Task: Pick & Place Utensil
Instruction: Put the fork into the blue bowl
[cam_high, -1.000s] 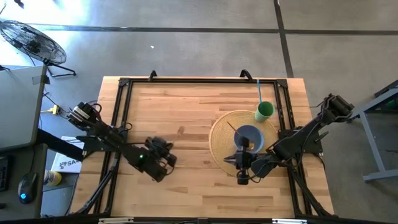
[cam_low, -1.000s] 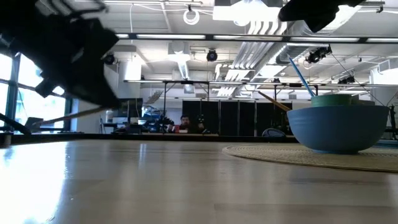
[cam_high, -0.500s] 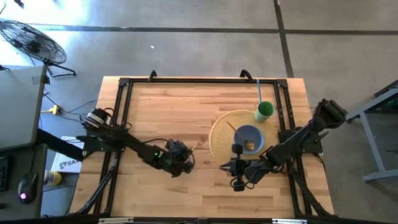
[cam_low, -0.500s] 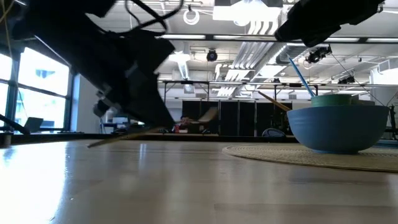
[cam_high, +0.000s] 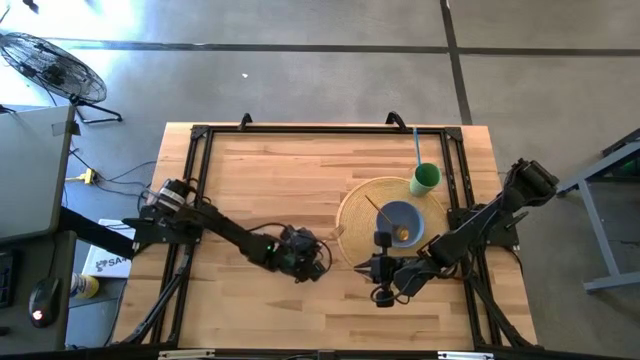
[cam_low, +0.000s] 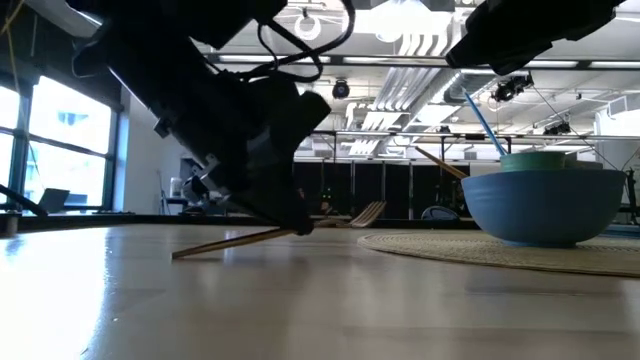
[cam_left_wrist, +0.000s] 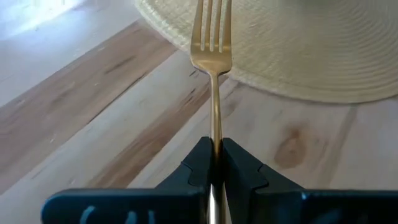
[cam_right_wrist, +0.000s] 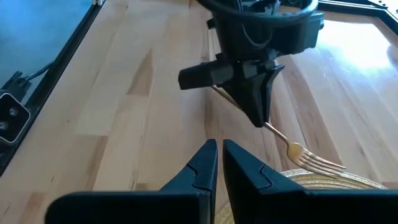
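Observation:
A gold fork (cam_left_wrist: 212, 37) is shut in my left gripper (cam_left_wrist: 214, 148), which hovers low over the wood just left of the woven placemat (cam_high: 358, 215). The tines (cam_right_wrist: 311, 162) point at the mat's edge. In the low view the fork (cam_low: 260, 238) slants, tines up. My right gripper (cam_right_wrist: 219, 163) is shut and empty, near the mat's near edge, facing the left gripper (cam_right_wrist: 255, 93). A blue bowl (cam_high: 400, 222) stands on the mat. My left gripper pinches the fork's handle (cam_left_wrist: 215, 127) between its two fingers, around mid-length, with the fingers lying along the handle. The tines stick out ahead and upward, above the mat's edge. The handle's free end (cam_low: 178, 256) slopes down to the tabletop; whether it touches, I cannot tell.
A green cup (cam_high: 425, 179) with a blue straw stands at the mat's far right edge. A gold spoon leans in the bowl. A black frame (cam_high: 200, 135) runs around the table. Bare wood lies on the far left side.
My left gripper has travelled toward the table's right, carrying the fork from the left-centre of the table up to the placemat's left edge. My right gripper has drawn back a little from beside the bowl toward the left and near edge, then held still.

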